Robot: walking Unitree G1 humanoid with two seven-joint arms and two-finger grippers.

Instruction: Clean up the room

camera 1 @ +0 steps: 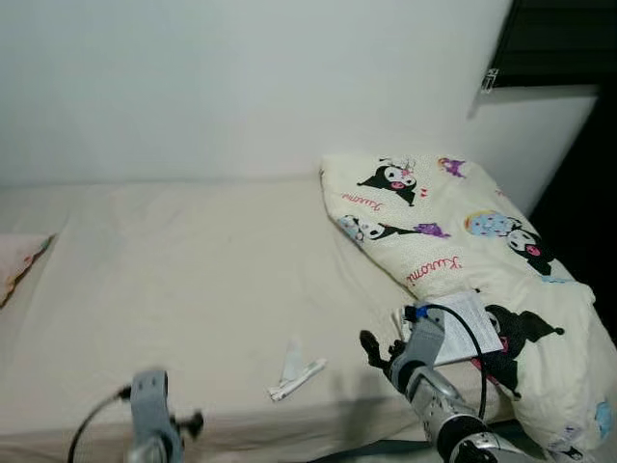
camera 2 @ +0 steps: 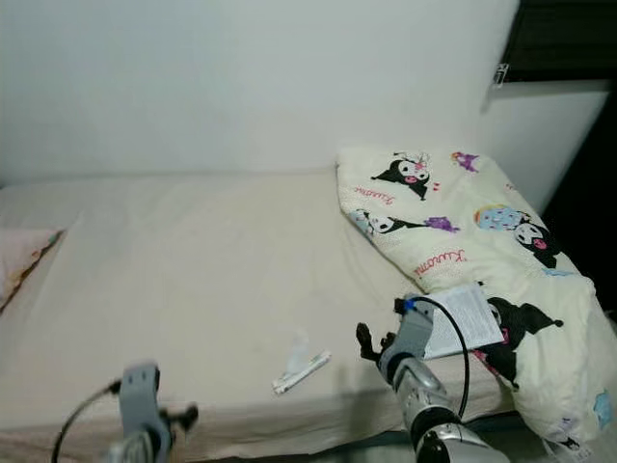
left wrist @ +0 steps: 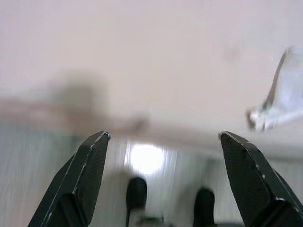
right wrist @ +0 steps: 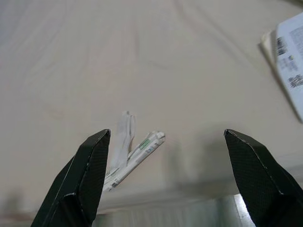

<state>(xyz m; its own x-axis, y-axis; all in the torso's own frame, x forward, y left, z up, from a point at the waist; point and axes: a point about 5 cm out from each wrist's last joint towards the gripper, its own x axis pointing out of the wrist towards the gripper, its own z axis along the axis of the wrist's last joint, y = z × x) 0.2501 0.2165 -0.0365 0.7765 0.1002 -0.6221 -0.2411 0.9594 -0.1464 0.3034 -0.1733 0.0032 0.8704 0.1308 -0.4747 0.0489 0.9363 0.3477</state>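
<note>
The right gripper (right wrist: pixel 165 179) has its two black fingers (right wrist: pixel 90 175) spread wide apart, holding nothing, and hangs over the near edge of the bed (camera 1: pixel 193 289), to the right of a crumpled white wrapper (camera 1: pixel 295 371). In the right wrist view the wrapper (right wrist: pixel 130 153) lies on the sheet just beyond the fingertips, nearer one finger than the other. The silver right arm (camera 1: pixel 439 400) rises from the near right, with a black cable looped along it.

The left gripper (left wrist: pixel 163 165) is also wide open and empty, its fingers (left wrist: pixel 83 179) hanging at the bed's near edge, the wrapper (left wrist: pixel 279 97) showing off to one side. The left arm (camera 1: pixel 149 415) stands at the near left, well apart from the wrapper.

The wrapper rests flat on the beige sheet near the front edge, roughly between the two arms and closer to the right one. A book lies on the cream cartoon-print duvet (camera 1: pixel 453 231), which is bunched up on the right side of the bed, touching the white wall (camera 1: pixel 241 87) at its far end. A pillow corner (camera 1: pixel 19 260) peeks in at the far left.
</note>
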